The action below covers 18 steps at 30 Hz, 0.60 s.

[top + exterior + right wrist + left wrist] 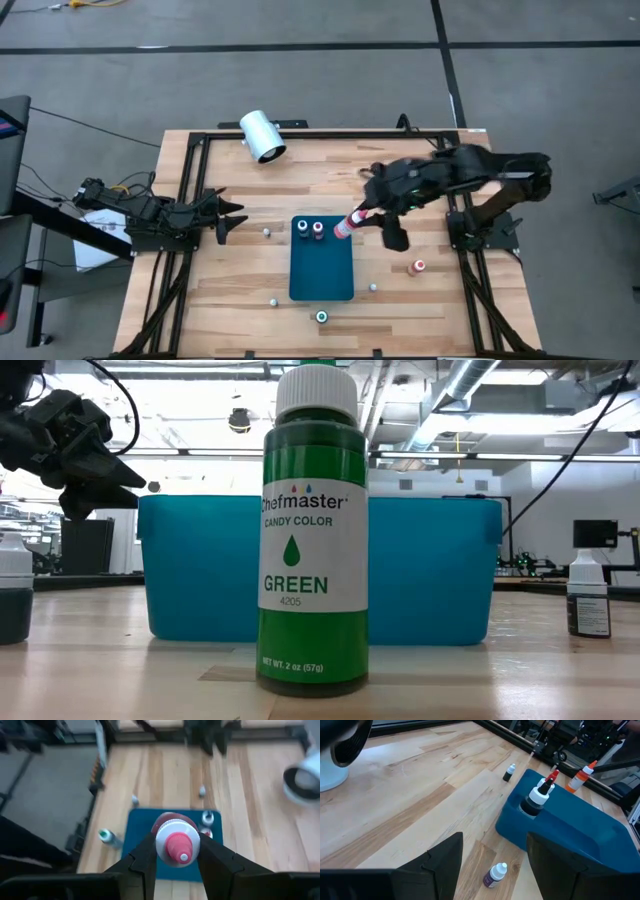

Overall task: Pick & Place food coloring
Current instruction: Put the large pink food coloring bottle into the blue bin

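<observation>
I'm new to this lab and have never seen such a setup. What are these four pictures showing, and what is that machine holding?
It is a robot with two dark arms at a wooden table. One picture looks down from above, one sits at table height, and two come from cameras on the arms' wrists. On the table stands a blue bin with two small bottles in it, more bottles scattered around, a green-labelled bottle right before the low camera, and a white cylinder. The right end effector grips a red-tipped bottle above the bin. The left end effector waits open at the table's left side.
</observation>
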Each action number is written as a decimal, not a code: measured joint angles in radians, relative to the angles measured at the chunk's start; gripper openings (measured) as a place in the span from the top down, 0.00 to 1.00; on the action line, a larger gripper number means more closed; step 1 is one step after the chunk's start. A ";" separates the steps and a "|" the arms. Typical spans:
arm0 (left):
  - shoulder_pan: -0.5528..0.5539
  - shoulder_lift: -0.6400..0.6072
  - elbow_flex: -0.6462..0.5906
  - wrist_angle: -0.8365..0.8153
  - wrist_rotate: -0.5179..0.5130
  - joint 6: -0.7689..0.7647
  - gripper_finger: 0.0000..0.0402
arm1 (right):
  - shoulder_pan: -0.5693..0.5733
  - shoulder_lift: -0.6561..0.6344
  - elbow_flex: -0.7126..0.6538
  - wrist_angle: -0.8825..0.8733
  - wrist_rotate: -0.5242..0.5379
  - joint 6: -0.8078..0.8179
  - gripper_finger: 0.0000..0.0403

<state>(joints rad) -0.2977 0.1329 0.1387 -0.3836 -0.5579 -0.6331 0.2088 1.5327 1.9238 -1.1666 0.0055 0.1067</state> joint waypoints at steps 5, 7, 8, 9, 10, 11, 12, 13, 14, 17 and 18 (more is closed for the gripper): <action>0.000 0.000 0.000 0.000 -0.001 0.000 0.48 | -0.019 0.074 -0.018 -0.038 0.000 -0.018 0.72; 0.000 0.000 0.000 0.000 0.000 0.000 0.48 | -0.026 0.113 -0.020 -0.046 -0.002 -0.038 0.73; 0.000 0.000 0.000 0.000 -0.001 0.000 0.48 | -0.029 0.131 -0.021 -0.054 -0.002 -0.048 0.73; 0.000 0.000 0.000 0.000 -0.001 0.000 0.48 | -0.030 0.148 -0.022 -0.064 -0.003 -0.057 0.73; 0.000 0.000 0.000 0.000 -0.002 0.000 0.48 | -0.034 0.163 -0.021 -0.063 -0.003 -0.067 0.73; 0.000 0.000 0.000 0.000 -0.001 0.000 0.48 | -0.037 0.177 -0.021 -0.061 -0.003 -0.079 0.73; 0.000 0.000 0.000 0.000 0.000 0.000 0.48 | -0.040 0.191 -0.021 -0.064 -0.003 -0.088 0.73; 0.000 0.000 0.000 0.000 0.000 0.000 0.48 | -0.042 0.206 -0.021 -0.069 -0.003 -0.096 0.72; 0.000 0.000 0.000 0.000 0.001 0.000 0.48 | -0.045 0.222 -0.021 -0.067 -0.003 -0.105 0.72; 0.000 0.000 0.000 0.000 0.001 0.000 0.48 | -0.054 0.258 -0.021 -0.066 -0.003 -0.116 0.72; 0.000 0.000 0.000 0.000 0.001 0.000 0.48 | -0.056 0.266 -0.021 -0.064 -0.003 -0.122 0.73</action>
<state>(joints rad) -0.2977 0.1326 0.1387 -0.3836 -0.5568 -0.6331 0.1533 1.7984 1.9027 -1.2303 0.0021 -0.0151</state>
